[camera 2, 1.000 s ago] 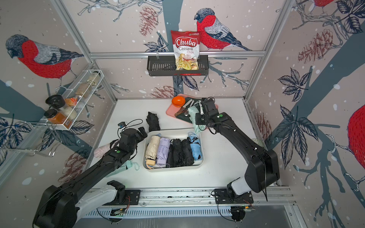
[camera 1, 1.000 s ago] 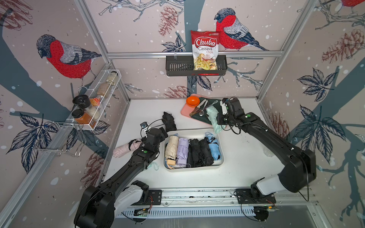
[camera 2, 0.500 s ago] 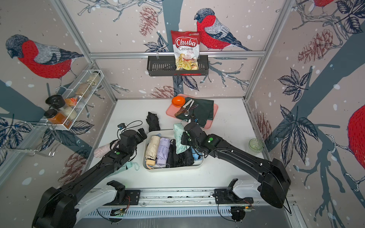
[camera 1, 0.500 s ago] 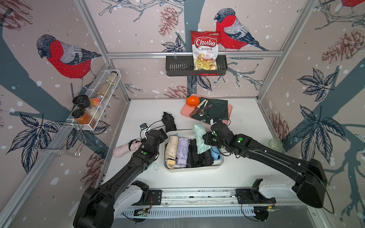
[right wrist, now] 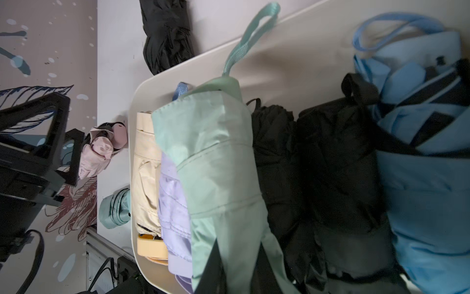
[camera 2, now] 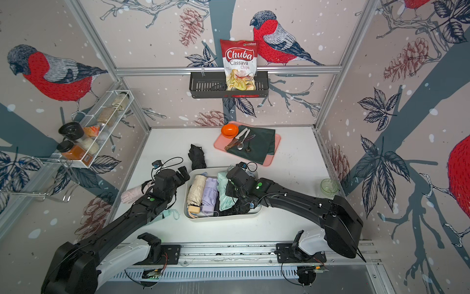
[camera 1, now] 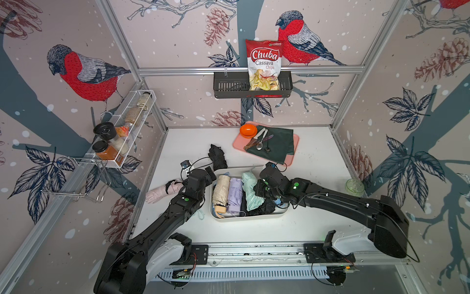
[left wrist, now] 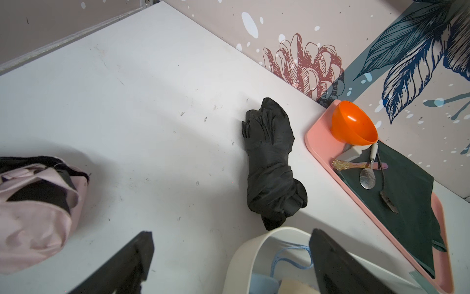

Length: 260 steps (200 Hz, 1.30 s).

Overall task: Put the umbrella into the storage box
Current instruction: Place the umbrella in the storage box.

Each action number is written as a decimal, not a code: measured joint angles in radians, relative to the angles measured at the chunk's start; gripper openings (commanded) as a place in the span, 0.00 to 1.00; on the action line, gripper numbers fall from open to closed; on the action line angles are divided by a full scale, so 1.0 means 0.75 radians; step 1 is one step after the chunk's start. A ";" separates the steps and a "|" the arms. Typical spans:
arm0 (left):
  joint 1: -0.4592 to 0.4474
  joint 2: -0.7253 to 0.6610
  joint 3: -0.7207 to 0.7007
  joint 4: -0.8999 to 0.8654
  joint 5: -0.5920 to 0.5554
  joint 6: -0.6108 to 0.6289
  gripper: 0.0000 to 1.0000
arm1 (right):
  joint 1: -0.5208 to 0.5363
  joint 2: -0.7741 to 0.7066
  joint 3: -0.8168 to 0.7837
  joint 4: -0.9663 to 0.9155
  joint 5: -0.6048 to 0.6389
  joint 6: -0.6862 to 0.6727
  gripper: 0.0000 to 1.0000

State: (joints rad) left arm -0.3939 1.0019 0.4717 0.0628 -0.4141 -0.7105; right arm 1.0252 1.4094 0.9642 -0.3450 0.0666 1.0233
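White desk (left wrist: 127, 101), bird-print walls. Right tool (right wrist: 239, 267) is clenched on the mint umbrella (right wrist: 216, 163), which sits low in the storage box (right wrist: 305, 51) on top of the others; it looks nearly placed, release not yet done. Left tool (left wrist: 231, 231) is released and empty at the box corner. Ahead of it a black umbrella (left wrist: 272, 165) and beside it a pink umbrella (left wrist: 33, 203) lie on the desk, probably left to do.

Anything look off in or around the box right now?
The mint umbrella in the right gripper slants over the lavender umbrella, not lined up in the storage box. A black umbrella, a pink umbrella and a teal umbrella lie outside it.
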 measured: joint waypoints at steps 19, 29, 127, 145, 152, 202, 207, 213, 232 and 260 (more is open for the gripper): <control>0.001 -0.003 -0.001 0.002 0.005 0.001 0.99 | 0.007 0.031 -0.007 0.004 -0.002 0.036 0.23; 0.001 -0.004 -0.001 0.006 0.008 0.001 0.99 | 0.007 0.044 -0.009 0.005 -0.002 0.035 0.29; 0.001 -0.004 -0.005 0.008 0.024 0.001 0.99 | 0.026 0.080 0.022 -0.013 -0.063 0.019 0.31; 0.001 -0.008 -0.005 0.007 0.023 0.000 0.99 | 0.028 0.096 0.022 -0.010 -0.078 -0.001 0.28; 0.001 -0.010 -0.005 0.007 0.023 0.000 0.99 | 0.028 0.105 0.021 -0.007 -0.086 -0.002 0.28; 0.001 -0.019 -0.002 -0.004 0.017 -0.021 0.99 | 0.035 0.200 0.018 0.045 -0.117 -0.036 0.26; 0.001 -0.019 -0.002 -0.006 0.015 -0.021 0.99 | 0.037 0.212 0.018 0.056 -0.119 -0.037 0.26; 0.001 -0.020 -0.001 -0.010 0.013 -0.021 0.99 | 0.038 0.224 0.020 0.065 -0.121 -0.040 0.26; 0.001 -0.025 0.001 -0.026 0.002 -0.026 0.99 | 0.046 0.253 0.036 0.067 -0.121 -0.043 0.28; 0.003 -0.037 0.019 -0.081 -0.014 -0.032 0.99 | 0.056 0.256 0.086 -0.009 -0.093 -0.066 0.38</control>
State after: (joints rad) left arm -0.3916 0.9745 0.4858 0.0021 -0.4244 -0.7341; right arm 1.0676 1.6016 1.0290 -0.3515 -0.0032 0.9737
